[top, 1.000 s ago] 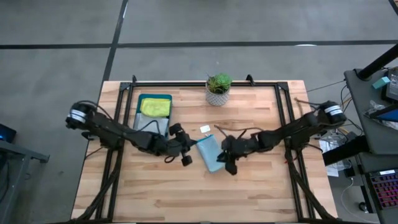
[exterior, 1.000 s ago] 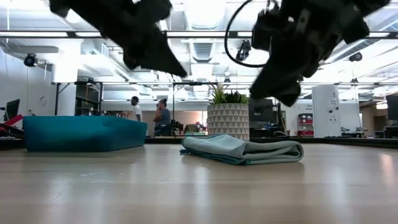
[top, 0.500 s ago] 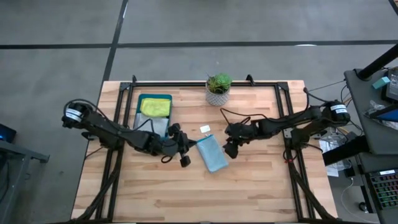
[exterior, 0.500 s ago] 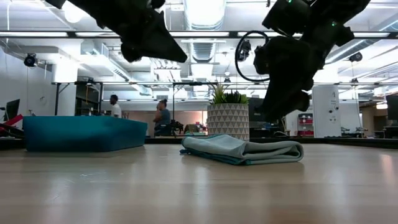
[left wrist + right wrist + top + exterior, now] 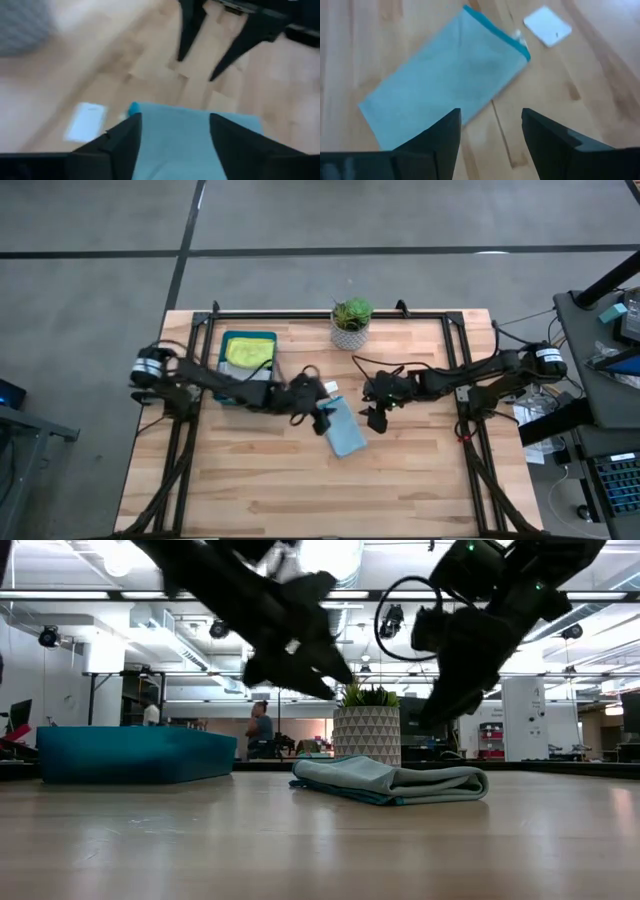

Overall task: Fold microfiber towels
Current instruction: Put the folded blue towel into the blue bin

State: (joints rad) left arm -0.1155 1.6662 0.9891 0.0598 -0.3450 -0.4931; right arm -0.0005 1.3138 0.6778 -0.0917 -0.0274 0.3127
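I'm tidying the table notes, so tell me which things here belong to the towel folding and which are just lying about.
Part of the job:
- teal towel, folded, mid-table
- yellow towel, in the tray
- left gripper, open over the teal towel
- right gripper, open beside it
- tray

Just lying about:
- potted plant
- white card

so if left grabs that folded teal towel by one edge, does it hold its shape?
Probably not. The teal towel lies in soft rounded folds, so it likely droops and unfolds. It looks thin and light; pushed on the bare wood table, it would likely bunch.
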